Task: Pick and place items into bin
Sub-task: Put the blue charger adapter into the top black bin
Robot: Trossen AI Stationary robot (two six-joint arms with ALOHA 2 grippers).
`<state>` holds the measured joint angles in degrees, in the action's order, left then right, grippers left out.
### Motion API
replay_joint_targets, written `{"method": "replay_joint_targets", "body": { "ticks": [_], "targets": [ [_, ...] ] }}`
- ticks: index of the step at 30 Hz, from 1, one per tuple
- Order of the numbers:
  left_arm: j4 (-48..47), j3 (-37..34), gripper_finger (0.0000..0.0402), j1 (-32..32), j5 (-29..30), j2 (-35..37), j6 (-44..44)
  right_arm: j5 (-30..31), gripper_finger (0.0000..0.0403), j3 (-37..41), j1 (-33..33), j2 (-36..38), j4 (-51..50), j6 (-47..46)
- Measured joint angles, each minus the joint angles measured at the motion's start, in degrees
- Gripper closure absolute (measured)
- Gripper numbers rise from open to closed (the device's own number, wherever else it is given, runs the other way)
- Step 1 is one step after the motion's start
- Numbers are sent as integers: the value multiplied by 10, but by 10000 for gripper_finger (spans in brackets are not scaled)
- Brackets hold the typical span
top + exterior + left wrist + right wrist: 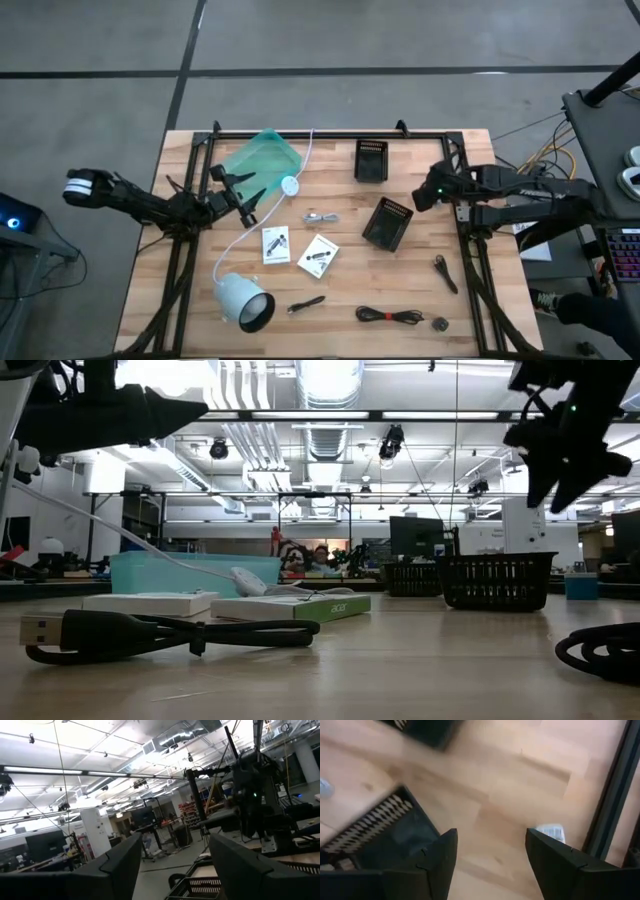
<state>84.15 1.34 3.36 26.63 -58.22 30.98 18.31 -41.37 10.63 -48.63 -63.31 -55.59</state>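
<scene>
Two hands hover over our tabletop point(400, 290), both spread and holding nothing: the left hand point(247, 195) at nine o'clock beside a green tray point(262, 158), the right hand point(428, 192) at three o'clock just right of a black basket point(387, 223). Two white cards point(276, 244) lie centrally; a coiled cable point(390, 316) lies at five o'clock.
</scene>
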Motion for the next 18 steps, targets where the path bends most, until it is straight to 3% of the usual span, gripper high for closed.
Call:
{"method": "replay_joint_targets", "body": {
  "ticks": [4,10,18],
  "targets": [
    [28,0,185,0,-2,-11,0,-33,184,26,0,-22,0,-7],
    [29,0,185,0,-2,-24,26,-33,172,42,1,-50,0,-12],
    [29,17,185,0,-2,-47,27,30,123,42,2,-77,-19,-31]
  ]
}}
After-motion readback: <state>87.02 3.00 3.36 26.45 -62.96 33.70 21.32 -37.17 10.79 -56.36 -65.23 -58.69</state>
